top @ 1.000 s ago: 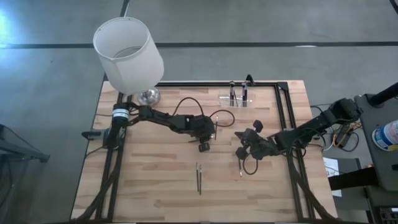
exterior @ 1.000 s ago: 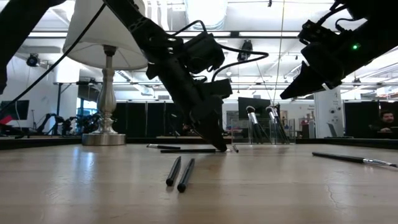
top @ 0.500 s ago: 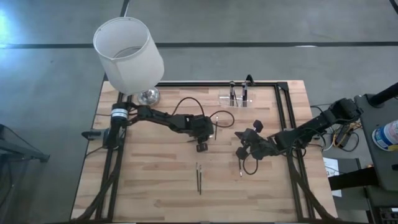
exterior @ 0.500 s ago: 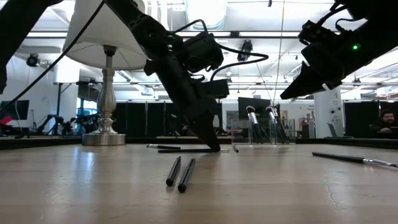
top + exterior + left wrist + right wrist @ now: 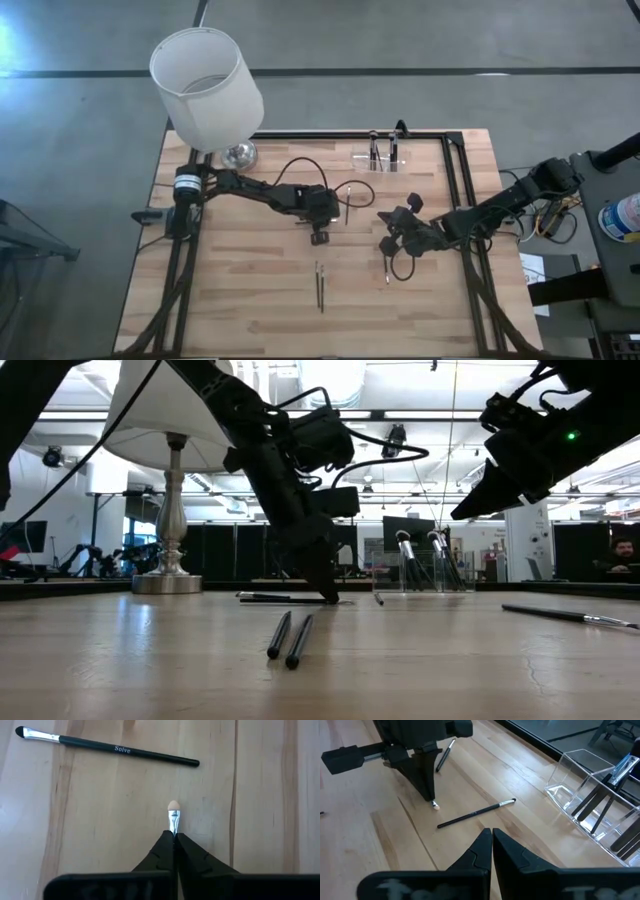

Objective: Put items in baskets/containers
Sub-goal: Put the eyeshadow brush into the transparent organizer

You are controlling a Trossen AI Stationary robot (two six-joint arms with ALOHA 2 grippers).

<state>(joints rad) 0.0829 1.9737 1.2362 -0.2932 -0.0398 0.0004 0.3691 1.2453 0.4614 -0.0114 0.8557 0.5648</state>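
Note:
My left gripper (image 5: 333,212) stands near the table's middle, shut on a small brush (image 5: 173,817) whose pale tip (image 5: 436,806) pokes out just above the wood. A long dark brush (image 5: 107,747) lies flat just beyond the gripper. Two dark sticks (image 5: 320,285) lie side by side nearer the front. The clear holder (image 5: 380,156) stands at the far edge with a few brushes upright in it. My right gripper (image 5: 386,244) hangs shut and holding nothing right of centre, above another brush (image 5: 388,272). My left gripper pinches the small brush at its silver ferrule (image 5: 173,826) between the free ends of its two fingers. The fingers slant steeply down from the table's left and lie along the brush. The pale tip sticks out past them; the fingers hide the handle. I cannot tell whether the tip touches the wood.
A tall lamp with a white shade (image 5: 205,85) and silver base (image 5: 238,153) stands at the far left corner. A black frame rail (image 5: 455,190) runs along the table's far and right sides. One more brush (image 5: 565,615) lies on the right. Bare wood spreads across the near part.
My left gripper has drawn back a little toward the table's left edge, with its wrist tipping steeper. The long brush that lay under its fingertips now lies in the open just beyond them. My right arm has kept still.

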